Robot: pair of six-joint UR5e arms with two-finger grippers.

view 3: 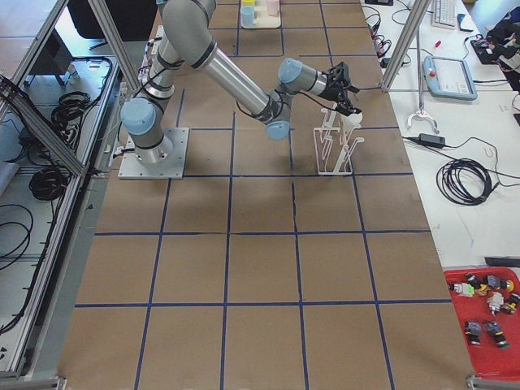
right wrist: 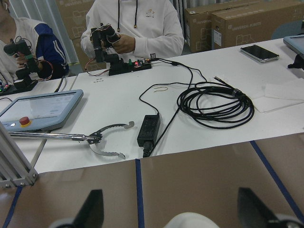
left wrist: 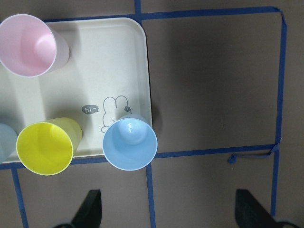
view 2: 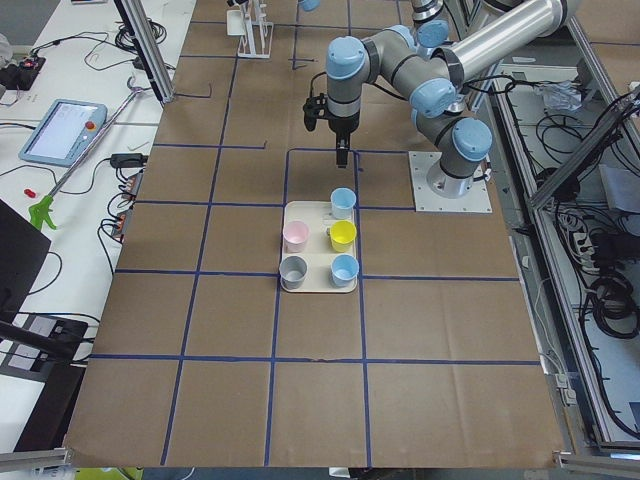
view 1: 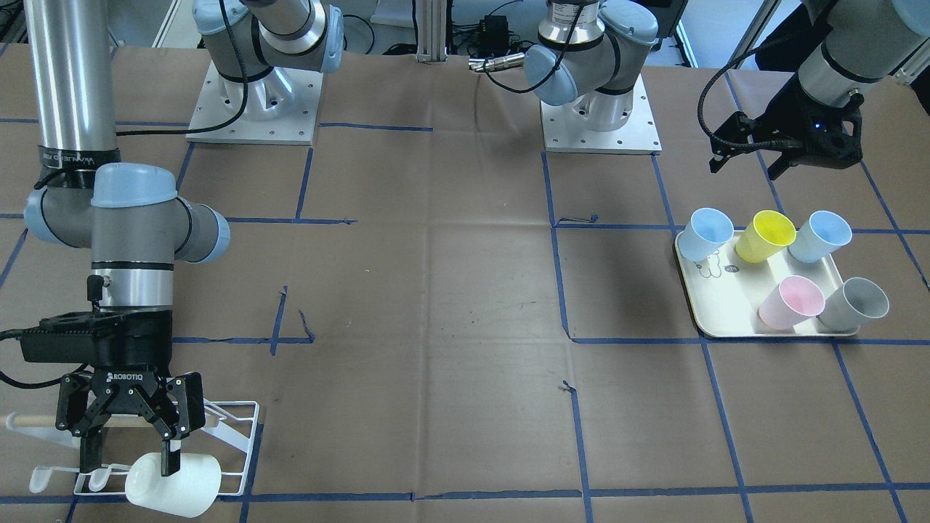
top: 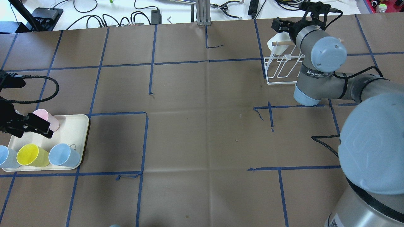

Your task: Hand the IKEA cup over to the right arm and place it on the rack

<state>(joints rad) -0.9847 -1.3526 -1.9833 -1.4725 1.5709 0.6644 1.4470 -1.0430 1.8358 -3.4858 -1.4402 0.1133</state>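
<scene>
One white cup (view 1: 174,483), smooth and tapered, lies tilted at the end of the rack (view 1: 229,436), directly beneath the right gripper (view 1: 131,454); its jaws stand wide, gripping nothing; the rack is white wire with one wooden dowel (view 1: 33,420); left gripper (left wrist: 168,213) spread wide, empty; below it one cream tray (view 1: 719,290), round-cornered, bearing five glossy cups: two blue cups (view 1: 710,234), one yellow cup (view 1: 766,236), one pink cup (view 1: 792,301), one grey cup (view 1: 856,305)

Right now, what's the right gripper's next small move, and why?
Probably lift the right gripper straight up, clear of the rack. Its jaws stand wide apart and the white cup seems to rest on the rack untouched, so the placing looks done.
</scene>
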